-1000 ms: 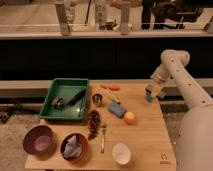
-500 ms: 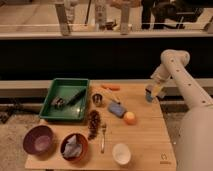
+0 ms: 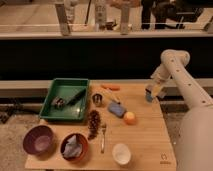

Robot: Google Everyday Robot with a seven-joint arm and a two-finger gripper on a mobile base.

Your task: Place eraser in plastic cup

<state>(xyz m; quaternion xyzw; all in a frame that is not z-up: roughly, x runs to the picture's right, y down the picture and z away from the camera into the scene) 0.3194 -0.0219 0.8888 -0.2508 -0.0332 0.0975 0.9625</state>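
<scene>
The gripper (image 3: 154, 91) hangs at the far right edge of the wooden table (image 3: 145, 145), its fingers spread apart, directly over bare tabletop; the eraser cannot be made out anywhere, neither between the fingers nor on the tabletop. Well to the left of the gripper lie the blue block (image 3: 116, 109) and the orange ball (image 3: 130, 118), with the metal cup (image 3: 97, 99) beside the green tray (image 3: 50, 98). Compared with the earlier frames, nothing has shifted: the arm holds the same pose over the table and every object sits where it did.
</scene>
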